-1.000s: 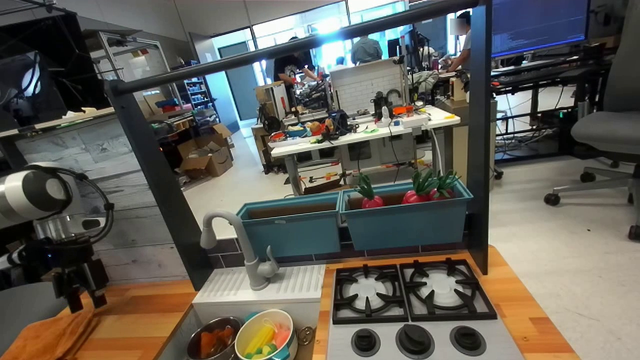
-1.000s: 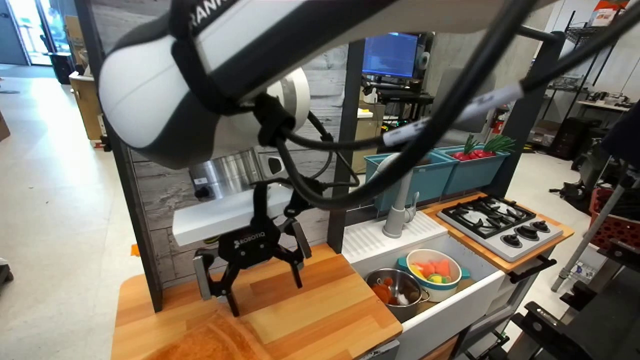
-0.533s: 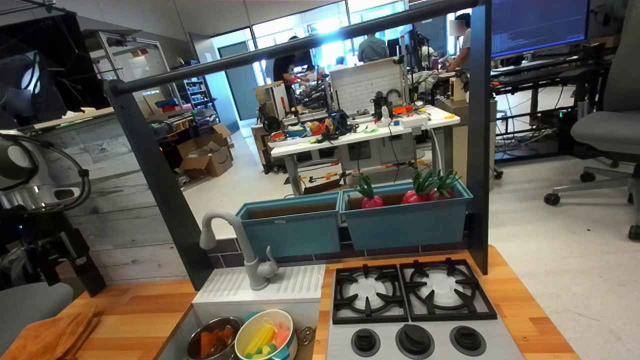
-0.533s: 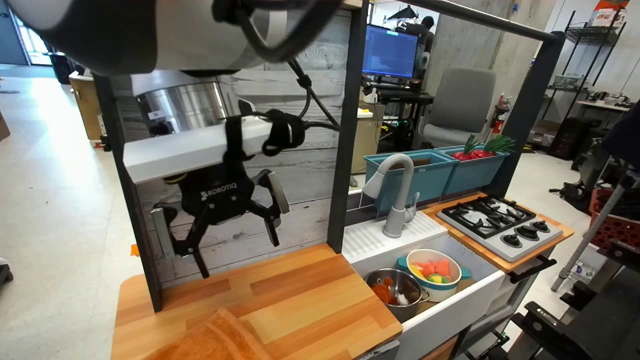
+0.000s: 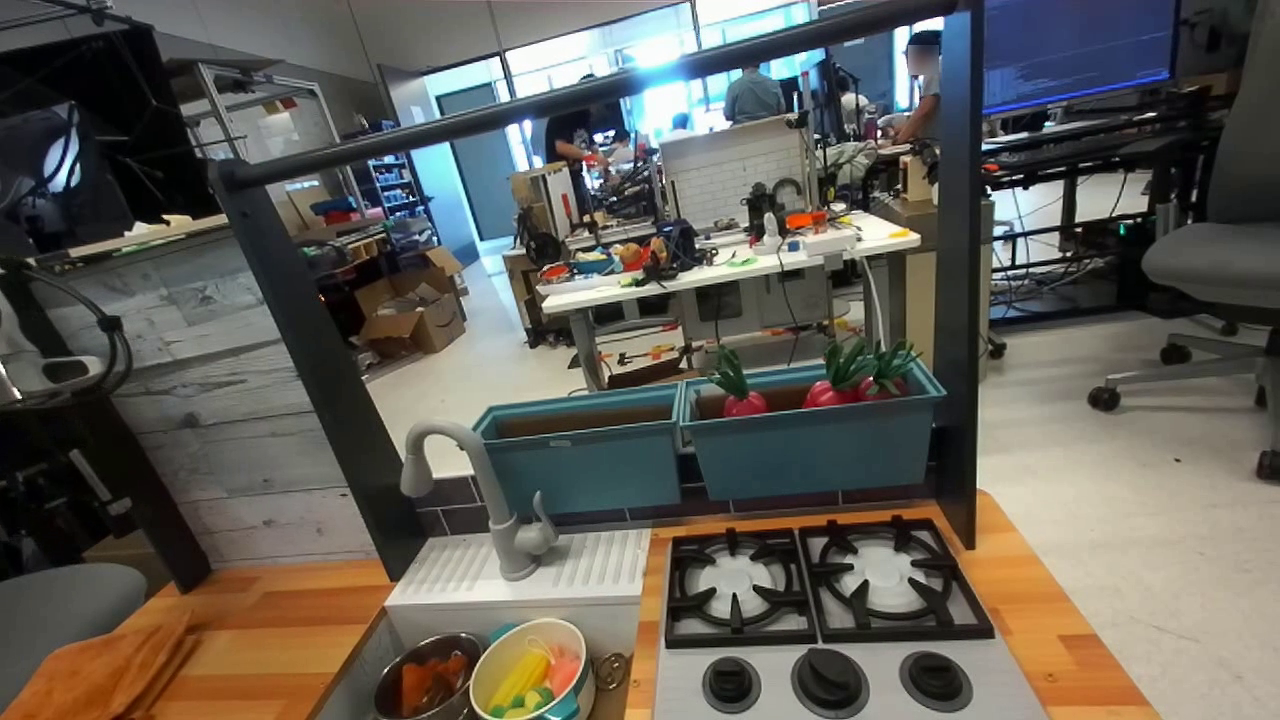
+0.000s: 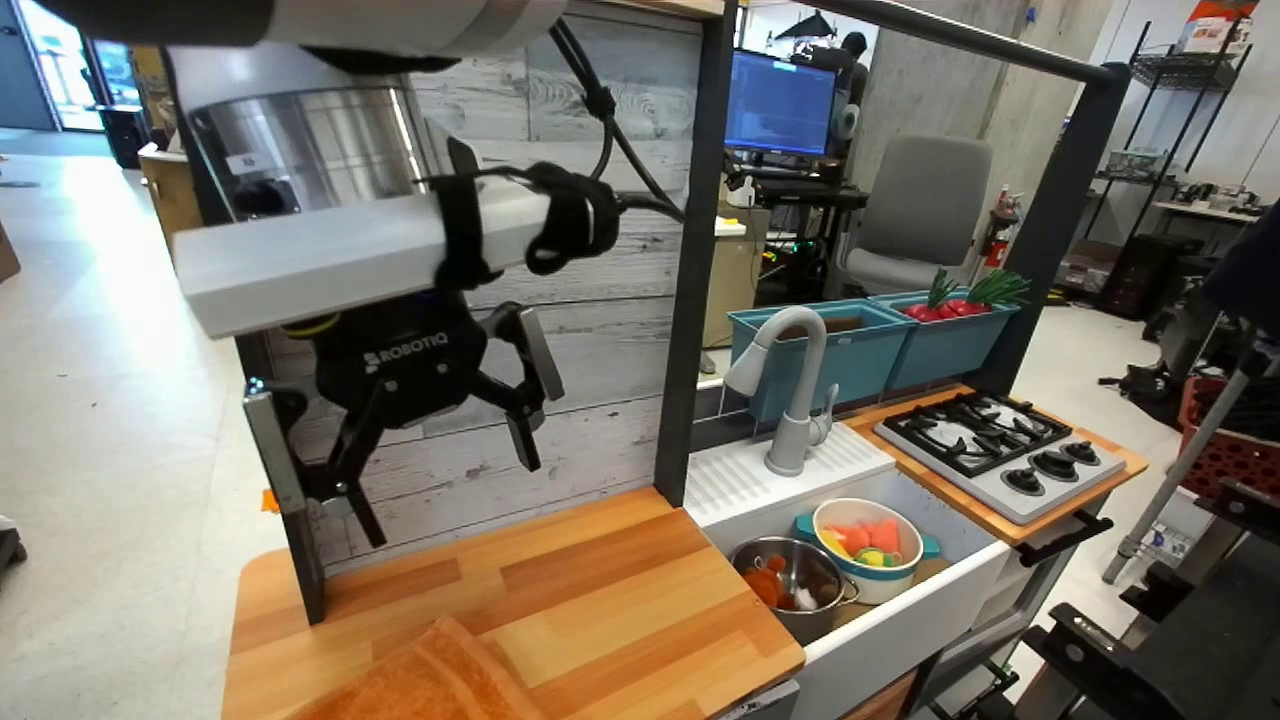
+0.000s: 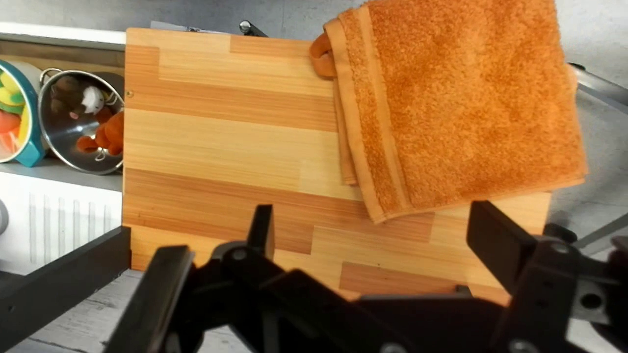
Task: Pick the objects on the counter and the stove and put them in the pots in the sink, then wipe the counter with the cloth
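Much open counter between cloth and edge of sink, gripper above, jaws apart.

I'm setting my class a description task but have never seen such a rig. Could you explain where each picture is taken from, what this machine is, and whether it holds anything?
The machine is a robot arm ending in a two-fingered claw. Two cameras stand outside the robot and see the scene from different places. A third rides on its wrist and looks down, so the claw shows along that picture's lower edge.

On the wooden counter lies a folded orange terry cloth, reaching past the edge. In the adjoining sink stand a steel pot with orange toys and a cream-white pot with yellow, pinkish and green toy foods. The toy stove is on the sink's other side.

Nothing is held: the claw's jaws stand wide apart.
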You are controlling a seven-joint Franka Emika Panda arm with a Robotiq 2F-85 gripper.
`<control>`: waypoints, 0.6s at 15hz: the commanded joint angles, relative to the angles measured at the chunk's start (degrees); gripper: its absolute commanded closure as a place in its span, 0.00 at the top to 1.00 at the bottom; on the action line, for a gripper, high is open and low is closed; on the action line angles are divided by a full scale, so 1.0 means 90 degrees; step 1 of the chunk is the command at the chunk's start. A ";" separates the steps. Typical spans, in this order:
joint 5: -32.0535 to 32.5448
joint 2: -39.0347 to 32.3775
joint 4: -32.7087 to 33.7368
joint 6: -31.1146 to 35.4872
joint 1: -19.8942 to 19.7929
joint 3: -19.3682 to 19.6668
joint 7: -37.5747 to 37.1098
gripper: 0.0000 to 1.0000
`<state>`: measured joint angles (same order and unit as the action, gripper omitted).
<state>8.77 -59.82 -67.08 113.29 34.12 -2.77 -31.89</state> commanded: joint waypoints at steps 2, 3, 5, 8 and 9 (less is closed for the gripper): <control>0.0204 0.1472 -0.1828 0.1783 0.0099 -0.0002 -0.0130 1.00; 0.0195 0.1749 -0.2109 0.2182 0.0114 -0.0005 -0.0158 1.00; 0.0063 0.2370 -0.2678 0.2971 0.0127 -0.0013 -0.0385 1.00; -0.0091 0.3254 -0.3325 0.3770 0.0101 -0.0058 -0.0626 1.00; -0.0168 0.3578 -0.3528 0.3855 0.0056 -0.0124 -0.0662 1.00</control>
<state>8.90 -37.47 -89.75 143.58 35.10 -3.15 -36.11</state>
